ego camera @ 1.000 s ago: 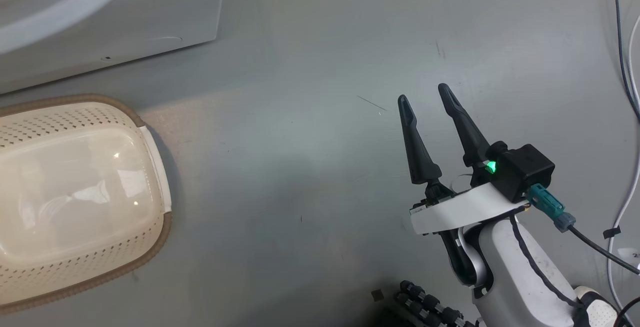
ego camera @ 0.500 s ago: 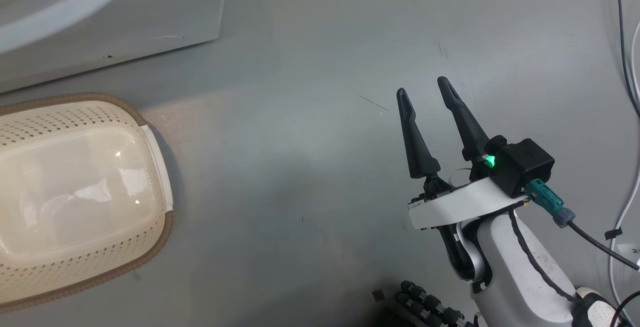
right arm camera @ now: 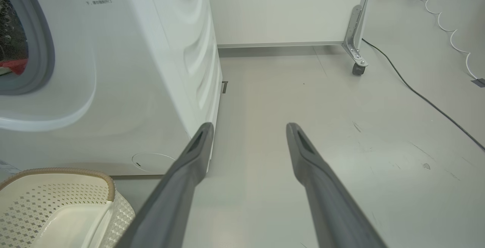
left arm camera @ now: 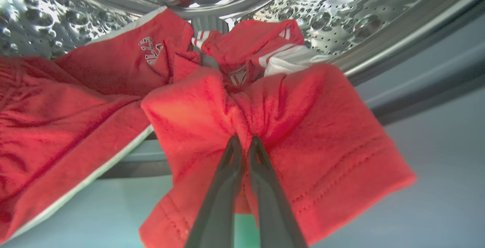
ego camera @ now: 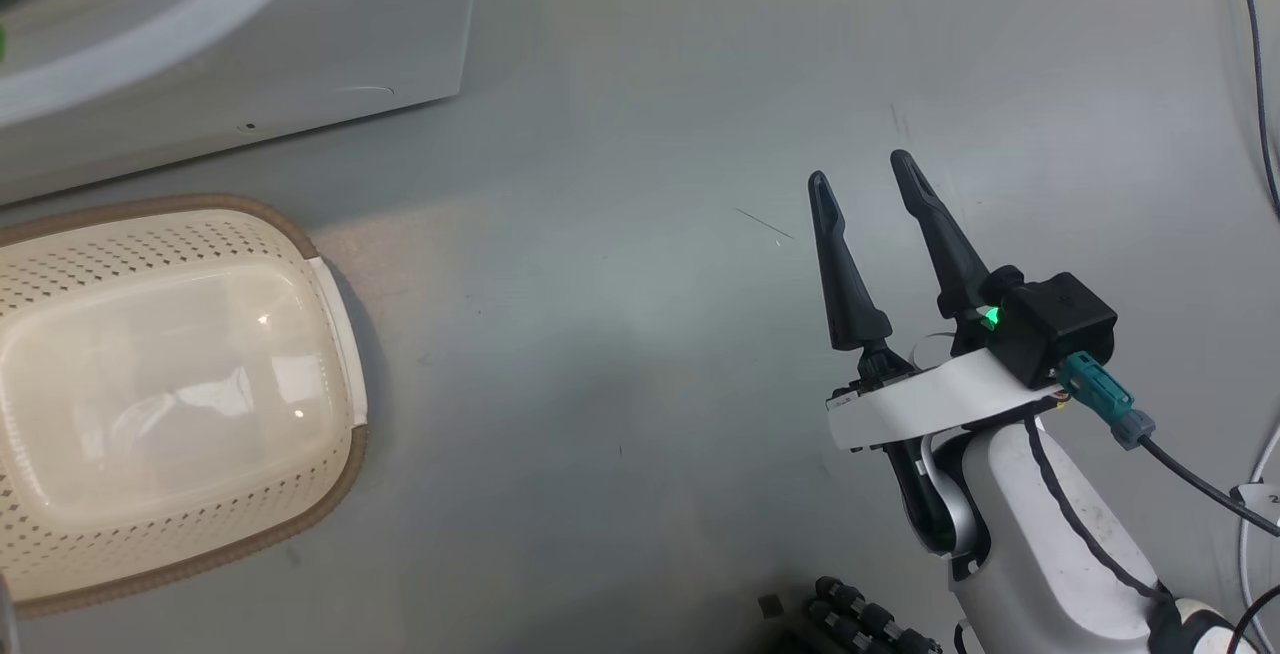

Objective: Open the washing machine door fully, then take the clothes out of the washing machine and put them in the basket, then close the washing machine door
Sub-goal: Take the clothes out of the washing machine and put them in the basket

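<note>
In the left wrist view my left gripper is shut on a fold of the red clothes. They spill from the steel drum over the lower rim of the opening. The washing machine stands at the left of the right wrist view, with a bit of red clothes inside its grey-rimmed opening. The basket sits on the floor before the washing machine. My right gripper hangs open over bare floor to the right, its fingers wide apart. The door is out of view.
Cables run along the floor at the far right. A white panel on a caster wheel stands behind the machine, with a black cable trailing from it. The basket lies low left of my right gripper.
The whole head view has shifted a little, so the camera moved. My right gripper stays open in much the same place. My left gripper has gone from open to shut.
</note>
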`<state>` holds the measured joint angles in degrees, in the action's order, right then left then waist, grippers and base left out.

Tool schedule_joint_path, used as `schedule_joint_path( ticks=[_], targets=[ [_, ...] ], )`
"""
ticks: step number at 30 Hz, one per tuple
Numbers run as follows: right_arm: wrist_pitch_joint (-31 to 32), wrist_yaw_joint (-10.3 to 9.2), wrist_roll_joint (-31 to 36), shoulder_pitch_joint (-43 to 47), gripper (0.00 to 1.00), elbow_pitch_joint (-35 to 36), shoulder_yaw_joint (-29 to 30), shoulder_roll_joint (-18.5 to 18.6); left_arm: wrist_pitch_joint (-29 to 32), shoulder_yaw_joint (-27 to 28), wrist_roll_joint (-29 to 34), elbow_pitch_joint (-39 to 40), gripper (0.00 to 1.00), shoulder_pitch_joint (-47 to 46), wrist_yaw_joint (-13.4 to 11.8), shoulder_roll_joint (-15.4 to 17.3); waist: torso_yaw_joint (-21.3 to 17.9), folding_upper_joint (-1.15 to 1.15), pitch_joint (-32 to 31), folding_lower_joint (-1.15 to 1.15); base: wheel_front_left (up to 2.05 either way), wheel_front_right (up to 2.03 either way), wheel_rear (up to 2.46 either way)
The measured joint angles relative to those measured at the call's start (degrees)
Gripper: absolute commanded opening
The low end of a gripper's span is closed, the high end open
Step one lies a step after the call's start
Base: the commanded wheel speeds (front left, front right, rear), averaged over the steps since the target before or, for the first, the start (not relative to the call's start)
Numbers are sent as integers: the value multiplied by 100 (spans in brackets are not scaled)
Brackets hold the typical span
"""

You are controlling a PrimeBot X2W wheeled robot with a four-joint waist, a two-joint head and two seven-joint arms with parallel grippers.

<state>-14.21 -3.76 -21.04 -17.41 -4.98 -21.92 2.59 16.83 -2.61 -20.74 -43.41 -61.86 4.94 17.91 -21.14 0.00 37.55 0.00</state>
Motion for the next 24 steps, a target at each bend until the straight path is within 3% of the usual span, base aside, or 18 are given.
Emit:
schedule_joint_path(
  ticks=[24],
  targets=[
    [-8,69,348,80,100,-427,353,58,-1834,-447,-100,-203,0,1049,193,-594,682,0,-1032,0,0,0,0]
  ],
)
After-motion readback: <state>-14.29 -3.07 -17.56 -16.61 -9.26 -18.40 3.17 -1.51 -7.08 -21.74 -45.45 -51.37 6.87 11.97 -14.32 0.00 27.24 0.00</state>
